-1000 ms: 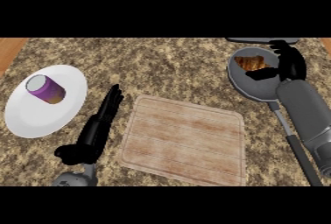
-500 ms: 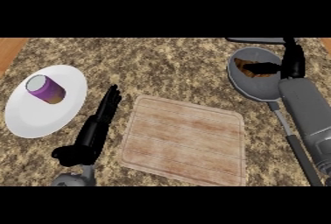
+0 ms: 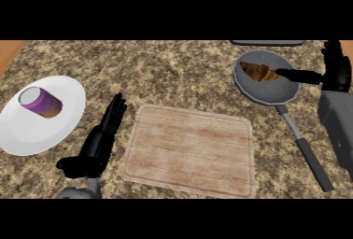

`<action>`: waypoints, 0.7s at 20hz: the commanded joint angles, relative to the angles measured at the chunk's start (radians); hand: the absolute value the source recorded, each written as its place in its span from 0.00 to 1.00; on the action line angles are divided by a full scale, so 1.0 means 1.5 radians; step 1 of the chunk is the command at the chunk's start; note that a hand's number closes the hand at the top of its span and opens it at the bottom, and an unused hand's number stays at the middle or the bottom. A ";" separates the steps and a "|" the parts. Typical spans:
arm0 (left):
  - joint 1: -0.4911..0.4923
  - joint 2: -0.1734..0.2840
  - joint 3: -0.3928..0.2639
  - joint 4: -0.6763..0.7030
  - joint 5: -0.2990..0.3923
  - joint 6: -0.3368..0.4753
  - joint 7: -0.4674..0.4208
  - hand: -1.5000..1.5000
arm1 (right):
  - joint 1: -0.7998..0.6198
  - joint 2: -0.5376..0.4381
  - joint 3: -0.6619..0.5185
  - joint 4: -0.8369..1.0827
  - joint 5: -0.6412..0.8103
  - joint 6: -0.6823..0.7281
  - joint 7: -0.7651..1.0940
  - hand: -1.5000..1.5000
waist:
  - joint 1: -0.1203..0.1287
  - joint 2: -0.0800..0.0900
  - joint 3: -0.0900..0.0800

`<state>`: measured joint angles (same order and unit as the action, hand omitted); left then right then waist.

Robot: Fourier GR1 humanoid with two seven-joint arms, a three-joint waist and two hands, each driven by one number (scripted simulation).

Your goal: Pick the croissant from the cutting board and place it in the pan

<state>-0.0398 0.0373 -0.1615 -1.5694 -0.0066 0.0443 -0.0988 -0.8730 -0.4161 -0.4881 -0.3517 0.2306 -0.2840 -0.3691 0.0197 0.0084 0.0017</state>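
The brown croissant [image 3: 257, 71] lies inside the grey pan [image 3: 276, 92] at the back right, toward its far side. My right hand [image 3: 335, 66] is at the pan's right rim, open, fingers straight and pointing away. Its thumb [image 3: 300, 76] reaches left over the rim and ends just short of the croissant. The wooden cutting board [image 3: 189, 149] in the middle has nothing on it. Just left of the board, my left hand [image 3: 103, 135] hovers above the counter, open and holding nothing.
A white plate [image 3: 27, 135] at the left carries a purple cup [image 3: 41, 102]. The pan's long handle [image 3: 305, 147] runs toward the front right, beside my right forearm [image 3: 339, 121]. A grey object [image 3: 267, 42] shows at the counter's back edge.
My right hand has let go of the croissant and drawn back to the right, off the pan. The croissant now lies uncovered in the pan. The left hand has not moved.
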 commanded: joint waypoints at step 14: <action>0.035 0.000 0.009 0.008 -0.010 -0.011 -0.022 0.50 | 0.312 0.026 0.057 -0.377 -0.112 0.258 0.000 0.00 | -0.024 -0.010 -0.002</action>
<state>0.0016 0.0563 -0.1310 -1.6089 0.0045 0.0228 -0.0854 -0.5285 -0.4023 -0.4315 -0.7227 0.0928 0.0739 -0.4205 -0.0088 -0.0043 -0.0006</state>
